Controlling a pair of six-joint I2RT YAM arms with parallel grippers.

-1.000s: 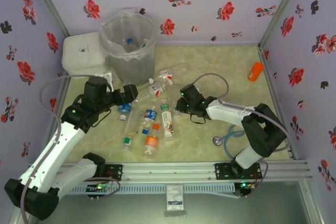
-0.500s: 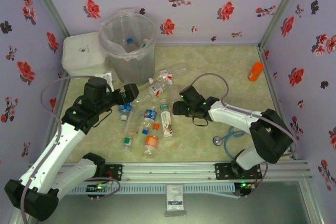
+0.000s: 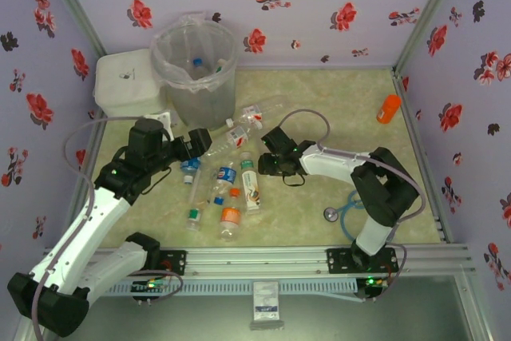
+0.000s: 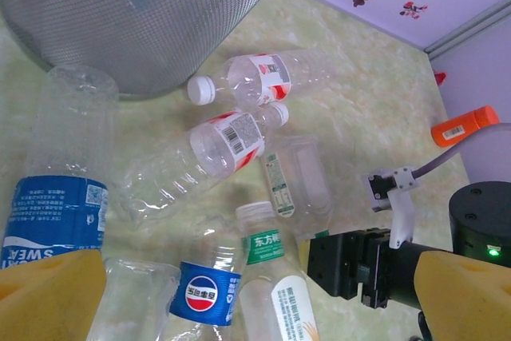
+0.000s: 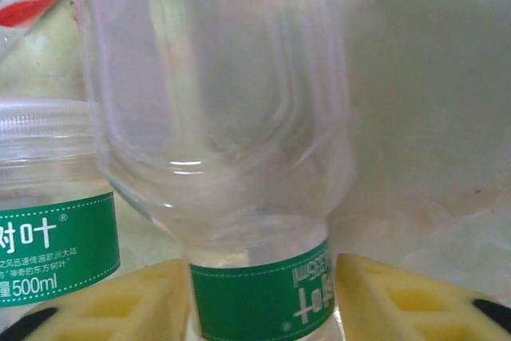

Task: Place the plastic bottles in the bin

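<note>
Right end effector (image 5: pixel 262 275) straddles the green-labelled bottle (image 5: pixel 215 101), long axis running straight ahead; can't tell if it's squeezing.

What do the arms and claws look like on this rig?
The left arm and right arm have white link shells, black joint housings and green status LEDs. A grey cable loops off each. The left claw and right claw are black, with yellow finger pads moulded in a grid.
</note>
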